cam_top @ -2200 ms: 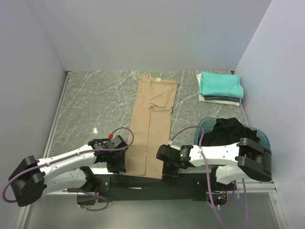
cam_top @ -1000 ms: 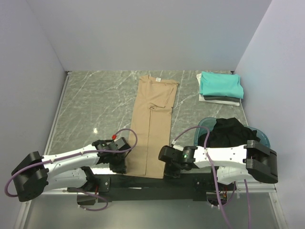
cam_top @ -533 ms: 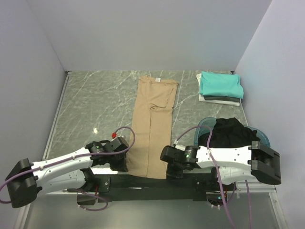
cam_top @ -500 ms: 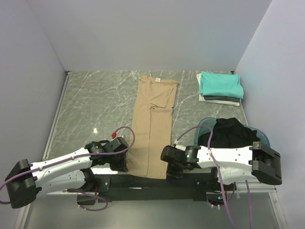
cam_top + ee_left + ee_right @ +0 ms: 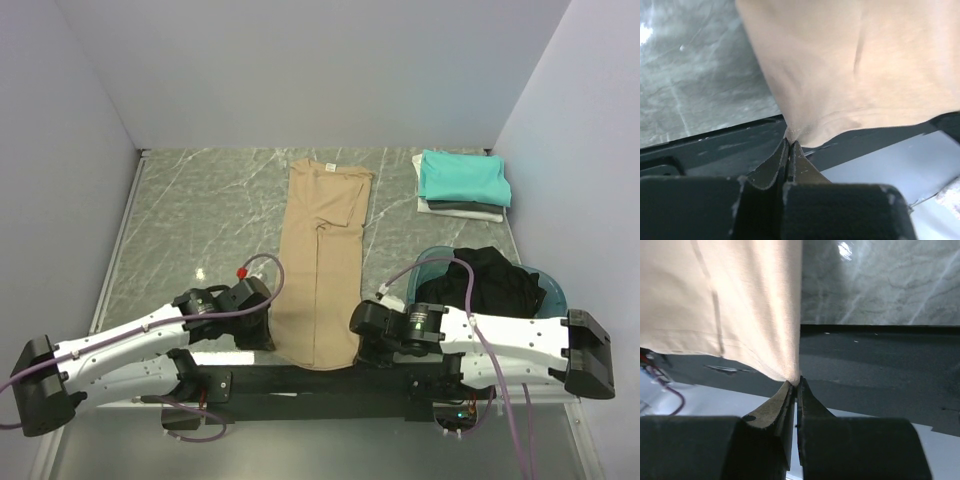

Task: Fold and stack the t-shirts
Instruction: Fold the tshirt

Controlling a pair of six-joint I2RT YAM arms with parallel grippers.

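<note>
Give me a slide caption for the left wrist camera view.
Left gripper pinching a hem corner of the tan t-shirt, jaws fully closed.

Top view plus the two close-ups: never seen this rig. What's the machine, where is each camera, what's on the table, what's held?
Two robot arms are bolted at the near edge of a table. The wide picture comes from a fixed camera above and behind them. Each close-up comes from a camera on one wrist, looking along that arm's two-finger hand. A tan t-shirt lies folded into a long strip, collar at the far end. At the far right sits a folded stack with a teal t-shirt on top. Nearer, a black t-shirt is heaped in a teal basin. The left hand and right hand are each shut on a near corner of the tan t-shirt.
</note>
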